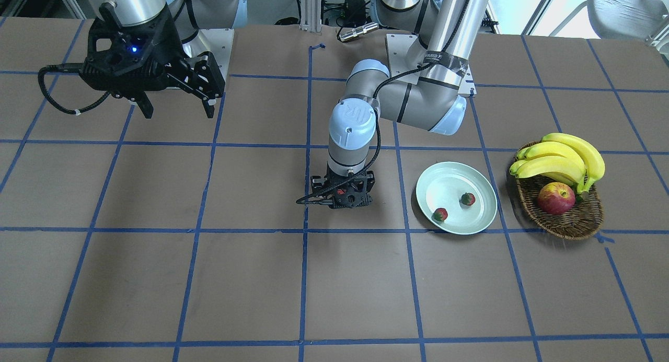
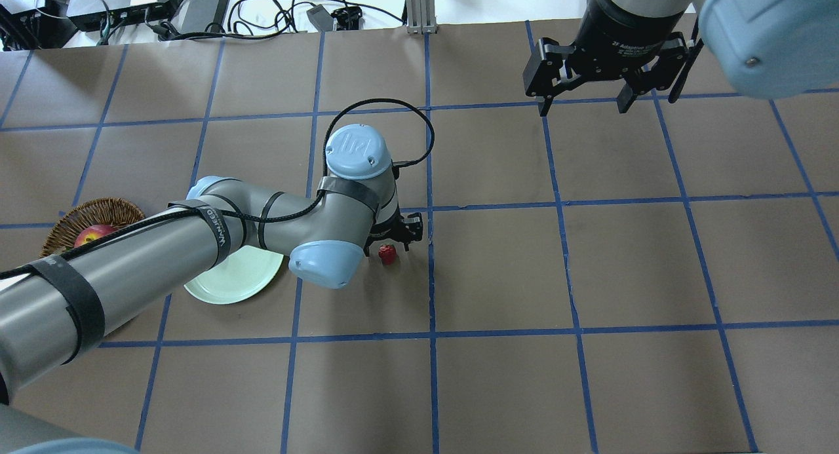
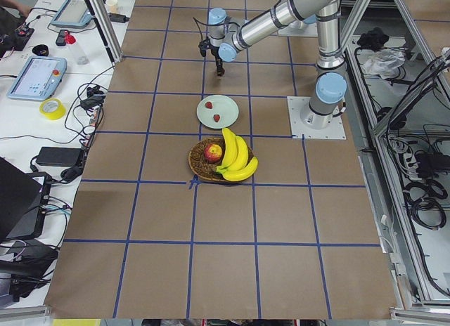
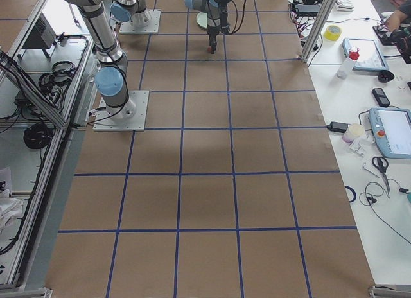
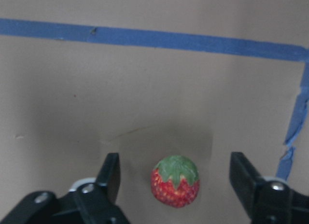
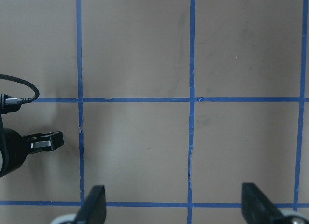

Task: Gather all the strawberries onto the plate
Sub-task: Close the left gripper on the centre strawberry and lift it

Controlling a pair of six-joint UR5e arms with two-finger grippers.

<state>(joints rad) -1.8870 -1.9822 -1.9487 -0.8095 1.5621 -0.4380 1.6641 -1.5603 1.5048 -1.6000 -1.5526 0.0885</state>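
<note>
The pale mint-green plate [image 1: 444, 184] lies on the table and holds two strawberries [image 1: 440, 214] [image 1: 468, 198]. A third strawberry [image 5: 175, 181] lies on the brown table; it also shows in the overhead view [image 2: 387, 253], to the right of the plate [image 2: 233, 280]. My left gripper [image 5: 176, 173] is open and low over this berry, with one finger on each side and not touching it. In the front view the gripper [image 1: 345, 197] hides the berry. My right gripper [image 2: 580, 105] is open and empty, held high over the table.
A brown wicker basket [image 1: 580, 223] with bananas [image 1: 564, 158] and a red-yellow apple [image 1: 555, 198] stands just beyond the plate, away from the left gripper. Blue tape lines grid the brown table. The left arm's elbow [image 2: 314, 264] overhangs the plate's edge.
</note>
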